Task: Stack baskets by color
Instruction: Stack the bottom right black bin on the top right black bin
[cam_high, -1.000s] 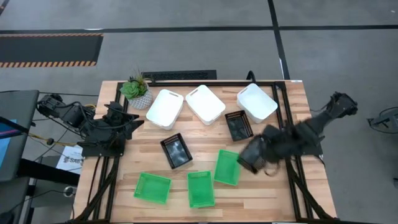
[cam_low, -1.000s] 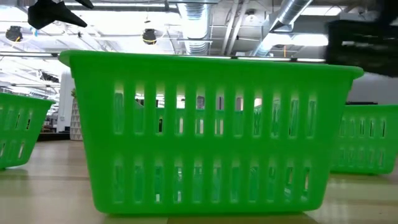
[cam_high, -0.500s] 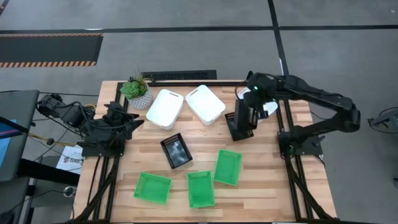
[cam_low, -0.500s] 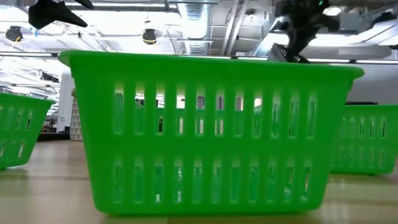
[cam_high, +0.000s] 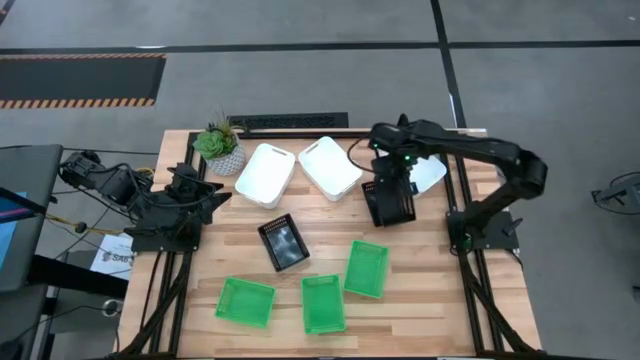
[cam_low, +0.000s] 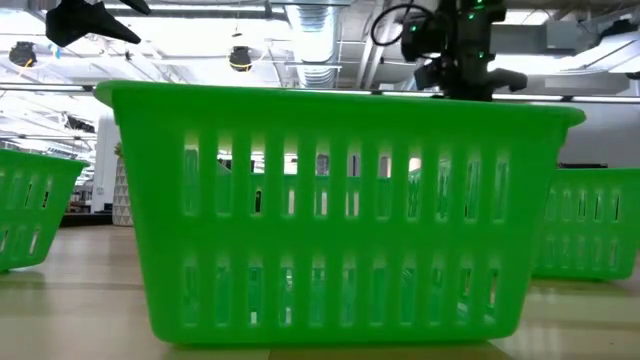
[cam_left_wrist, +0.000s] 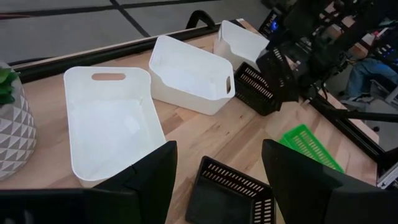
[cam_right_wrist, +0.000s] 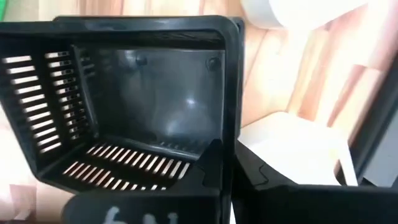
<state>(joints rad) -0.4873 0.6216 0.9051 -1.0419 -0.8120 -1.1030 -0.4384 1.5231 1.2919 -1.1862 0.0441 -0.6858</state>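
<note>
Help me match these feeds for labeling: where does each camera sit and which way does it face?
High: overhead, straight down; both arms, table.
Low: table height, behind a green basket; right arm above.
Left wrist: past its own fingers toward white baskets.
Right wrist: into the black basket that the right gripper pinches.
Shared: that basket, also in high.

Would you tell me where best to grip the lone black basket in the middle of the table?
I would pinch one long wall of the black basket at its rim, coming straight down, one finger inside and one outside: it stands upright, mouth up, with nothing touching its sides.
</note>
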